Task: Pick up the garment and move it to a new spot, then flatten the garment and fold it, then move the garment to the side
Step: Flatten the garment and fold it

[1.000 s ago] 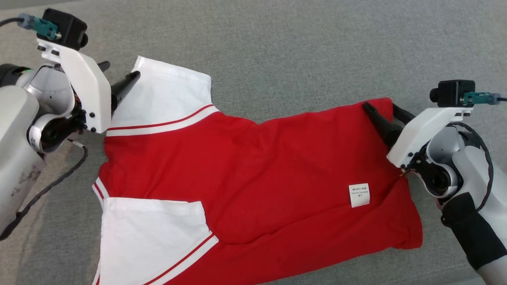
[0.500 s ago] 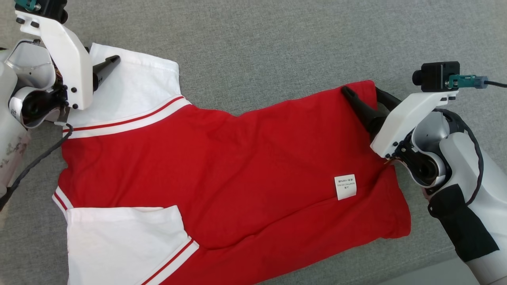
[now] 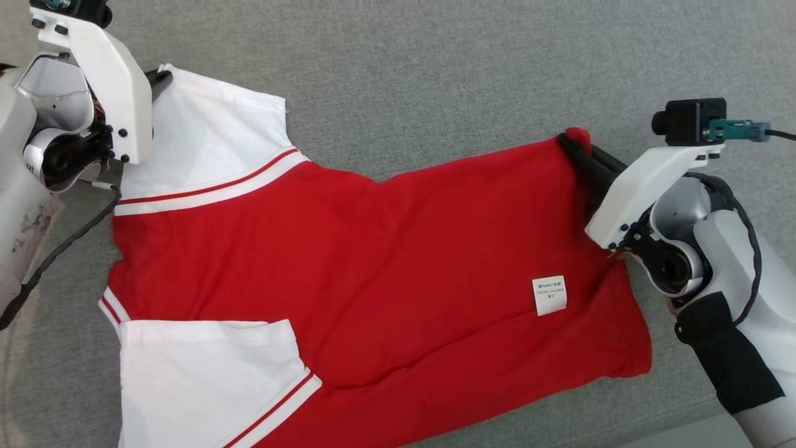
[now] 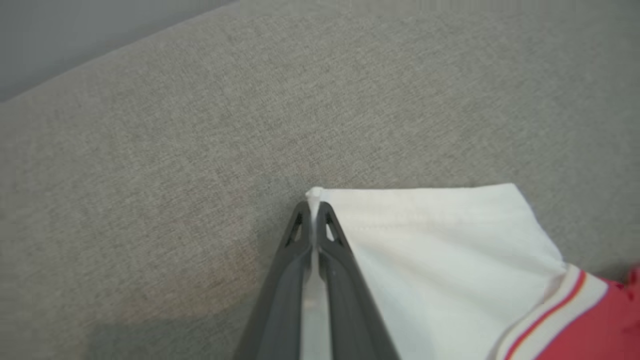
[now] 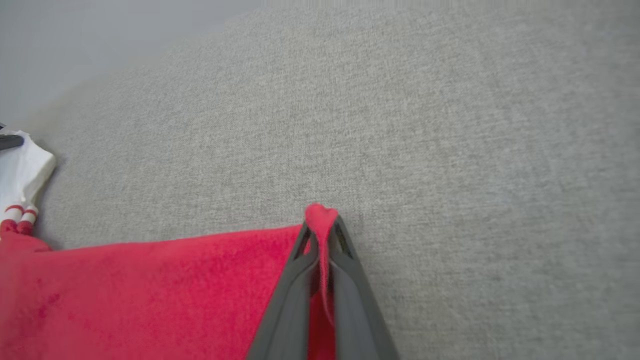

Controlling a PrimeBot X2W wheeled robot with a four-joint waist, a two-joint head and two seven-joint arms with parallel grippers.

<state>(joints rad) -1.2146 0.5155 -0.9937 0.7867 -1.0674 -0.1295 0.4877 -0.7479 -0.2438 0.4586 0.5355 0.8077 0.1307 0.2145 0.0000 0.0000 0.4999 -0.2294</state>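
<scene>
At the lower edge you see the garment (image 3: 373, 261) cut off; left gripper (image 4: 314, 206) clamps its white corner, right gripper (image 5: 320, 226) its red one.

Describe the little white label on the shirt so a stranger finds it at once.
Start at the red shirt spread on the grey surface. Go to its red end near the right gripper; the label lies there. It is the only small white rectangle with print, unlike the large white sleeves.
</scene>
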